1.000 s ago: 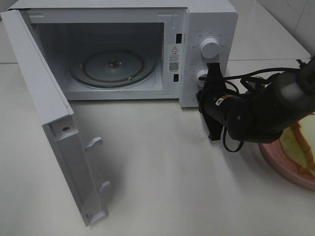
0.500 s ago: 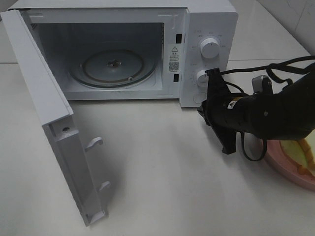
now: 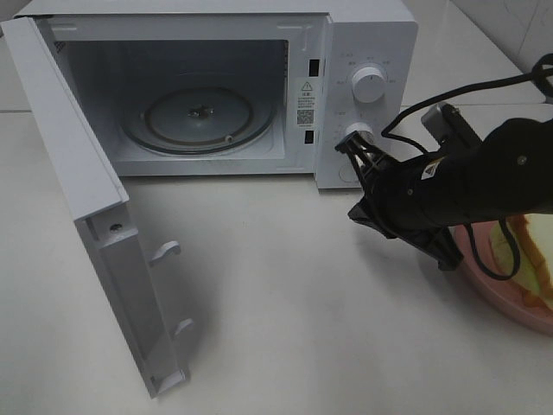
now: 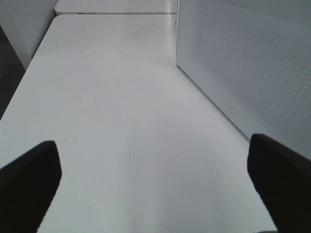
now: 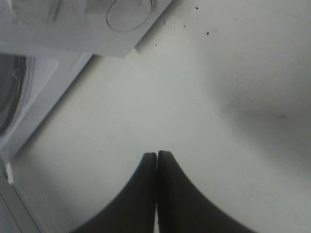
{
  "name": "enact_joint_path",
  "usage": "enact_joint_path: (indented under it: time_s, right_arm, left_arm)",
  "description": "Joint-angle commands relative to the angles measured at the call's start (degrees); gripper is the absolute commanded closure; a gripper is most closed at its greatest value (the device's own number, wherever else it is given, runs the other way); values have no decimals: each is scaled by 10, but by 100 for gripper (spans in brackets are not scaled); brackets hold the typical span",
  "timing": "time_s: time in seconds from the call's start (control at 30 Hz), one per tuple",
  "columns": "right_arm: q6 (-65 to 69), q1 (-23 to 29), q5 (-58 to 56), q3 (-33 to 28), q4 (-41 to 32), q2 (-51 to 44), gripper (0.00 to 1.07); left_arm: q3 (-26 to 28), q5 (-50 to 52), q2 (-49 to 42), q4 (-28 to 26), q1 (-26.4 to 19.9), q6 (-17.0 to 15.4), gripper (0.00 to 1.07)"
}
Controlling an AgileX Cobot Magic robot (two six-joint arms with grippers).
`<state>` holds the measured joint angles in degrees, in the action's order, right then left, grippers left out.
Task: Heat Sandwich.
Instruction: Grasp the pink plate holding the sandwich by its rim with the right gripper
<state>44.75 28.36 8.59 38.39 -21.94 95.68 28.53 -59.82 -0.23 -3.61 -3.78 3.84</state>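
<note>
The sandwich (image 3: 531,246) lies to the right of the nearer right pincer (image 3: 359,160), behind its closed, empty tips. The left pincer (image 4: 153,167) stands apart

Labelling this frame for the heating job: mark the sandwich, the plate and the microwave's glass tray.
sandwich (image 3: 534,242), exterior high view, white bread top.
plate (image 3: 501,307), exterior high view, pink near rim.
glass tray (image 3: 164,112), exterior high view, bare glass left of hub.

A white tabletop (image 3: 294,346) carried two things. A white microwave (image 3: 371,43) stood at twelve o'clock in the high view, with its door (image 3: 86,190) swung open toward nine o'clock over the surface. A round pink plate (image 3: 510,304) sat at four o'clock, cut off by the frame edge and apart from the microwave.
</note>
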Motion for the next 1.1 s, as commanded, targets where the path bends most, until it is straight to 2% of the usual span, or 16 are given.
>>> enact_joint_path:
  time_s: [0.03,0.23,0.3,0.57,0.6,0.7,0.73,0.83,0.87,0.97,1.0,1.03,1.1]
  right_arm:
    - [-127,-2,-65,-2,9,-26,103]
    - [-286,-3,-128,-2,12,-49,101]
    - [-348,-3,-158,-1,35,-58,100]
    - [-375,-3,-266,24,88,-77,91]
    - [-375,-4,-314,40,115,-77,87]
    - [-375,-4,-356,54,141,-77,82]
    - [-375,-4,-396,68,168,-77,75]
    - [-375,-4,-440,86,199,-77,66]
    - [-375,-4,-440,86,199,-77,66]
    - [-375,-4,-482,106,226,-77,47]
    - [-375,-4,-482,106,226,-77,47]
    - [-375,-4,-494,117,236,-77,34]
    - [-377,-4,-498,126,240,-77,19]
  left_arm:
    - [-2,9,-15,1,1,-2,3]
    - [-2,9,-15,1,1,-2,3]
    - [-2,9,-15,1,1,-2,3]
    - [-2,9,-15,1,1,-2,3]
    - [-2,9,-15,1,1,-2,3]
    - [-2,9,-15,1,1,-2,3]
    - [-2,9,-15,1,1,-2,3]
    - [-2,9,-15,1,1,-2,3]
    - [-2,9,-15,1,1,-2,3]
    - [-2,9,-15,1,1,-2,3]
    - [-2,9,-15,1,1,-2,3]
    - [-2,9,-15,1,1,-2,3]
    - [-2,9,-15,1,1,-2,3]
